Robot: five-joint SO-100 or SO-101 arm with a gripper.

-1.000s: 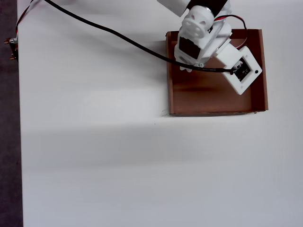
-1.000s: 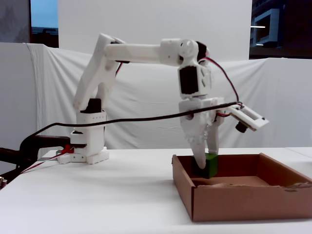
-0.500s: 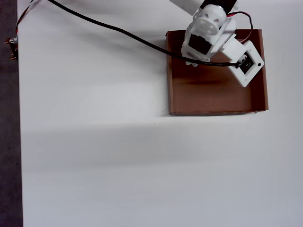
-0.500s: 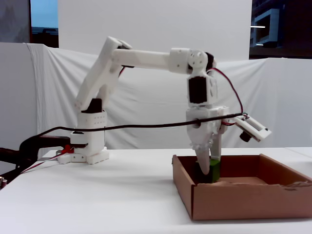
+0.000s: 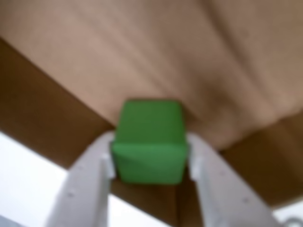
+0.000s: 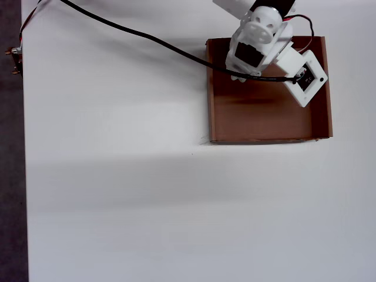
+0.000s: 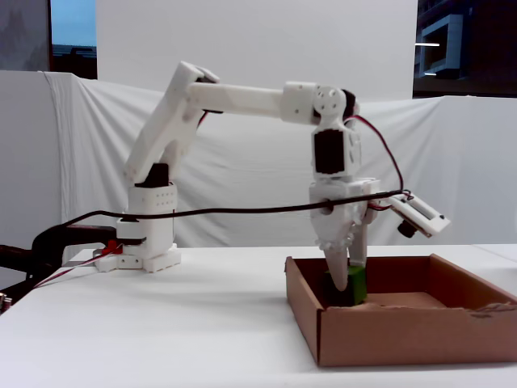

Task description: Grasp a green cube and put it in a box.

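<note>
The green cube [image 5: 149, 139] sits between my gripper's [image 5: 150, 142] two white fingers, which press on its left and right sides. In the fixed view the gripper [image 7: 346, 293] points straight down into the brown cardboard box [image 7: 404, 333], with the cube [image 7: 356, 283] held low inside, near the box floor at its left part. In the wrist view the box floor [image 5: 156, 47] fills the background and a wall [image 5: 38, 118] runs on the left. In the overhead view the arm's wrist covers the cube and the fingers; the box [image 6: 264, 120] lies at the upper right.
A black cable [image 6: 129, 32] runs across the white table [image 6: 117, 194] from the upper left to the arm. The arm's base [image 7: 149, 242] stands left of the box in the fixed view. The wrist camera [image 7: 422, 215] sticks out over the box.
</note>
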